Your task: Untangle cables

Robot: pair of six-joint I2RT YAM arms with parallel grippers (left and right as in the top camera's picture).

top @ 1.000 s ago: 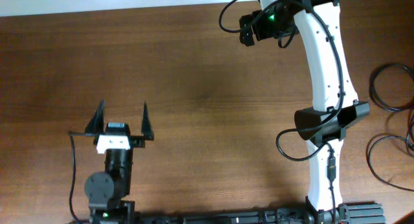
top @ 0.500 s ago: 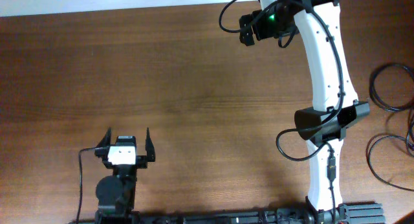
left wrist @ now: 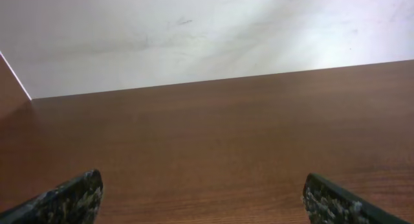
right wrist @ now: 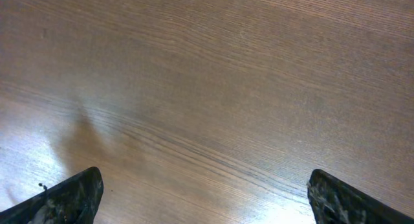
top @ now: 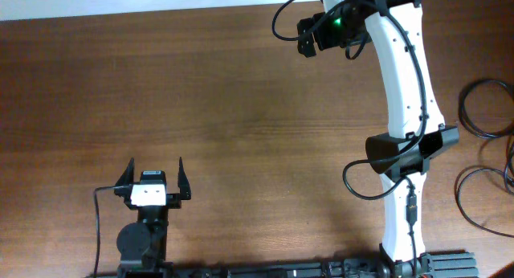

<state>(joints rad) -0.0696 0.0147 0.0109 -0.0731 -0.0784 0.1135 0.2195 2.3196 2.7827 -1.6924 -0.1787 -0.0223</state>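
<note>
Well, you had both pairs of fingers spread wide and holding nothing: the left gripper (top: 155,165) sat by the arm bases' side of the table (top: 241,109), and the right gripper (right wrist: 204,188) hung over bare wood. The cables (top: 464,111) lay in loose black loops at the table's right edge, far to the right of your left fingers, well apart from the right ones, touching neither.

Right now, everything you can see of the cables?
The cables are thin black cords in loose loops, lying flat on the wooden table at the overhead view's right edge, one cluster above another. The frame cuts them off, so plugs and tangling can't be judged. Only the table touches them.
</note>
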